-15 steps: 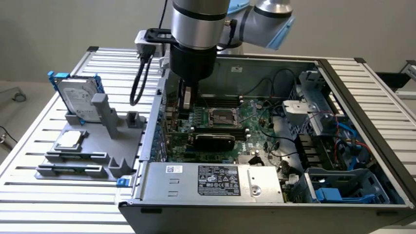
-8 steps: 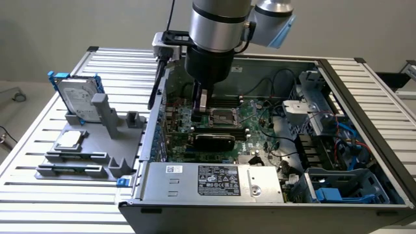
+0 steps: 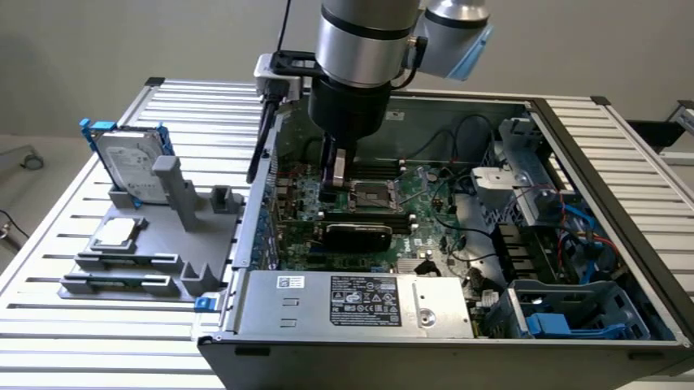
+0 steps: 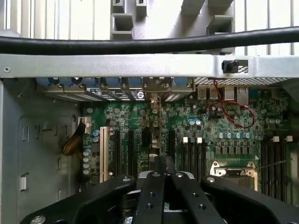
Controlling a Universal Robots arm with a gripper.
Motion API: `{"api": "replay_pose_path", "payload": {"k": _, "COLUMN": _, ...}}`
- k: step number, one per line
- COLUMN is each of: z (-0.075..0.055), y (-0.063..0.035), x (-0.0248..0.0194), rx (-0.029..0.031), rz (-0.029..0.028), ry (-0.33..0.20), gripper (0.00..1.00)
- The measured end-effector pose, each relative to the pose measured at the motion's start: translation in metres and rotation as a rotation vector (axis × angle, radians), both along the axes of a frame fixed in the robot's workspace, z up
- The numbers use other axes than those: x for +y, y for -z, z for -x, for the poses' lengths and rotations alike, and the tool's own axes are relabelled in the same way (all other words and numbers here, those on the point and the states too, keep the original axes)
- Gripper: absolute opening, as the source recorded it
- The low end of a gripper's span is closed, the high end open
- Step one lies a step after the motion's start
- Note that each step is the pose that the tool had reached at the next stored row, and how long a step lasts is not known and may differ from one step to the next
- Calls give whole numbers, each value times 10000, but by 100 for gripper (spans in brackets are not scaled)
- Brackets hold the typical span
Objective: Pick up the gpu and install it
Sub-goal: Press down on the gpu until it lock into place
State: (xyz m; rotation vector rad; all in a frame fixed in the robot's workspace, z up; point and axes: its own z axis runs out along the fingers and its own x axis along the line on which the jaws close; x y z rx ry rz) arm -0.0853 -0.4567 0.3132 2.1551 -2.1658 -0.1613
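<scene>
A silver and black cylindrical arm with a pale blue joint cap is being shown. Black, screw-studded gripper links are being seen beneath a thick black cable.

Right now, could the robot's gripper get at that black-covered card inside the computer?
Probably yes. The case is open on top, the gripper hangs shut inside it close beside the gpu, and nothing covers the card.

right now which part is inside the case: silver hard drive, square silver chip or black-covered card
The black-covered card; silver hard drive and square chip sit outside on a grey fixture.
</scene>
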Motion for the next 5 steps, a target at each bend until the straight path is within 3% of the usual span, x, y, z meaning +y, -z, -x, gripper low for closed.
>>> {"api": "replay_pose_path", "payload": {"k": 5, "z": 0, "y": 0, "x": 0, "rx": 0, "rz": -75, "ry": 0, "gripper": 11}}
